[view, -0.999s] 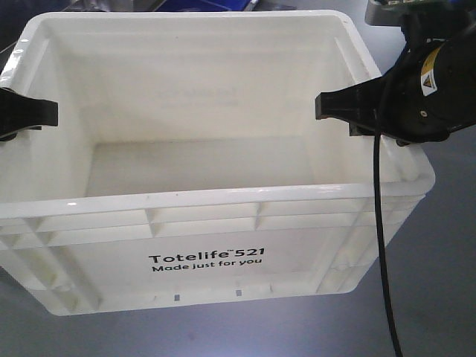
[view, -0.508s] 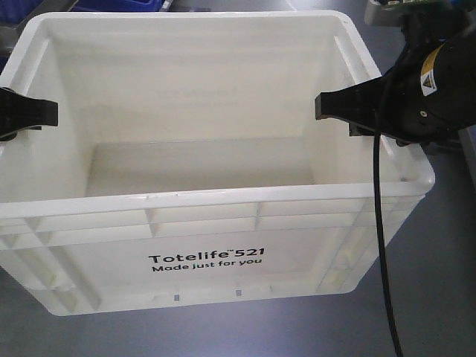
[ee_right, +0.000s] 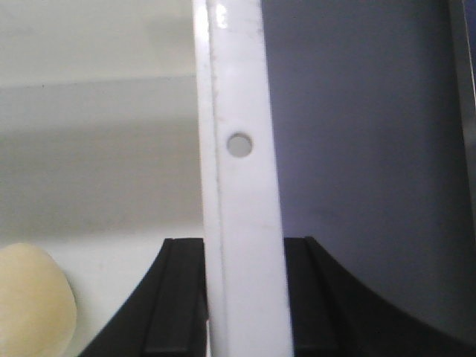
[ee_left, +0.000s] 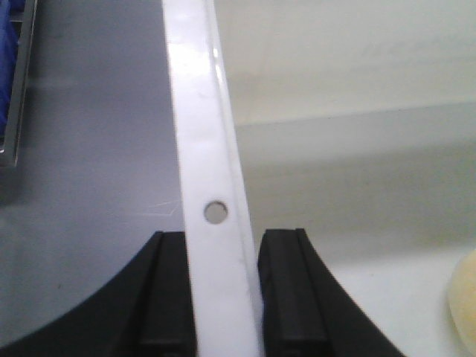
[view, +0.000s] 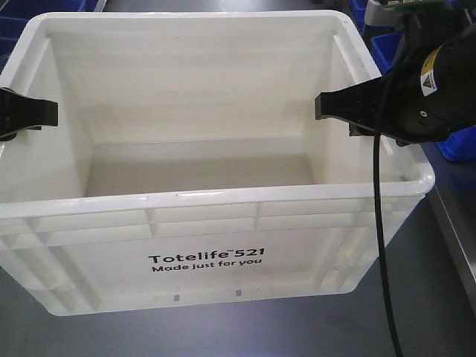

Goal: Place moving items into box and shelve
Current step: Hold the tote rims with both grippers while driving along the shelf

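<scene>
Firmly holding the box [view: 297, 253] by both side rims

We are clamping the left rim of the white box with our left end effector [ee_left: 223, 242], and the right rim with our right end effector [ee_right: 244, 249], each pinching the thin plastic edge. A pale yellow item [ee_right: 30, 301] is lying on the box floor, midway between the side walls. Behind the box, to the right, blue bins [view: 455, 145] are showing. The box is not touching the gray surface [view: 439, 297] below.
</scene>
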Tool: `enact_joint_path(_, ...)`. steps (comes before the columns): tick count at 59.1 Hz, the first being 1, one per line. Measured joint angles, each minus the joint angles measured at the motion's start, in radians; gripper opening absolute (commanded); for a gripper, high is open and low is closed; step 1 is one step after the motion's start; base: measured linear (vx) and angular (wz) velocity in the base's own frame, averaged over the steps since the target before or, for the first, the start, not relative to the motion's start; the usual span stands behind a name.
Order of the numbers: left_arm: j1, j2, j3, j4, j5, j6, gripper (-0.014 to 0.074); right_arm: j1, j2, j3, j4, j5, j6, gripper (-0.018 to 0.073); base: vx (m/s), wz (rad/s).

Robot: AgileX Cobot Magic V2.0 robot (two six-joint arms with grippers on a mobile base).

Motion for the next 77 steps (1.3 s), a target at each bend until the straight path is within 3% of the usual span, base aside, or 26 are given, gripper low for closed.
enact_joint_path(39, 0.000, 0.000, 0.000, -0.001, 0.000, 0.000, 0.0169, 0.000, 0.000, 0.000, 0.000, 0.003, 0.000, 0.0110, 0.27, -0.25)
enact_joint_path(77, 0.000, 0.000, 0.000, -0.001, 0.000, 0.000, 0.0169, 0.000, 0.000, 0.000, 0.000, 0.003, 0.000, 0.0110, 0.32, 0.04)
